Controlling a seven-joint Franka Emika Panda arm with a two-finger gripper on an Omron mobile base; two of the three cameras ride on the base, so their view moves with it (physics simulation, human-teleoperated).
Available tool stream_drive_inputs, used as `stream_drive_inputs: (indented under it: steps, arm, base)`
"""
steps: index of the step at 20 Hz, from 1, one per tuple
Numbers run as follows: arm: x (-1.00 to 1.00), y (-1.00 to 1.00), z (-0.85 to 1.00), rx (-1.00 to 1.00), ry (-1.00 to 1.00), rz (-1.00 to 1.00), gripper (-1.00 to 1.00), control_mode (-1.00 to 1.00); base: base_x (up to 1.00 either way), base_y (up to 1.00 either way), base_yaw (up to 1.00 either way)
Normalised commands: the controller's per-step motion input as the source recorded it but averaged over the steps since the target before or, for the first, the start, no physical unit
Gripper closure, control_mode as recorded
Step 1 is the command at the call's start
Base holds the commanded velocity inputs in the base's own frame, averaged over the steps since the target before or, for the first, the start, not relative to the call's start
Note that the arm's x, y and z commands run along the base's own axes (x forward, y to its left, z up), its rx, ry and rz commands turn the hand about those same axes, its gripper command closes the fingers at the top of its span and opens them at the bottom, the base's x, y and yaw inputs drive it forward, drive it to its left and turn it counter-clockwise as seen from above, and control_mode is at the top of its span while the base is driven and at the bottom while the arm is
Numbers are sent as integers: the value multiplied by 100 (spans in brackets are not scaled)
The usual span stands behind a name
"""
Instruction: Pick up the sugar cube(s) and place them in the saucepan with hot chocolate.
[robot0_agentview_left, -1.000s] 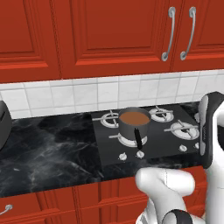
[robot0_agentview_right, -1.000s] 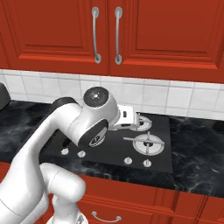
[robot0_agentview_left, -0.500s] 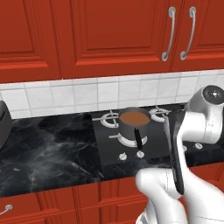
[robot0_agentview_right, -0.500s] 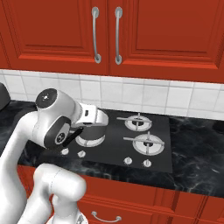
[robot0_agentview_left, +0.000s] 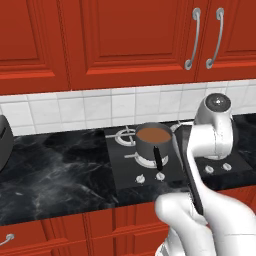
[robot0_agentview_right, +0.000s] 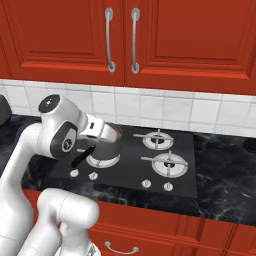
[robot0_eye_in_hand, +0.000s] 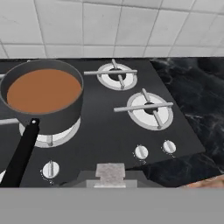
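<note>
claw (robot0_eye_in_hand: 110, 174) clenched on sugar cube (robot0_eye_in_hand: 110, 171), bottom centre; saucepan (robot0_eye_in_hand: 43, 101) upper left. risk: early release drops cube onto stove (robot0_eye_in_hand: 113, 131).

Our white arm (robot0_agentview_right: 60, 135) rises from the base, elbow bent high, forearm reaching forward — our gripper (robot0_eye_in_hand: 110, 174) sits at the hand view's bottom edge, fingers drawn together on a small white cube (robot0_eye_in_hand: 110, 172).
</note>
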Motion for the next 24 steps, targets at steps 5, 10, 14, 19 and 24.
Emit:
stream_drive_inputs:
  steps: [5,10,14,19,24]
  arm:
    - [32,18,-2,13,2,-1,100,-100]
    - [28,16,-31,2,-2,1,100,-100]
    - [16,48,-3,0,0,0,100,-100]
    - [24,52,0,0,0,0,100,-100]
    - [33,37,-2,0,0,2,100,-100]
  base:
    - [0,0,0]
    - [0,0,0]
    - [0,0,0]
    - [0,0,0]
    - [0,0,0]
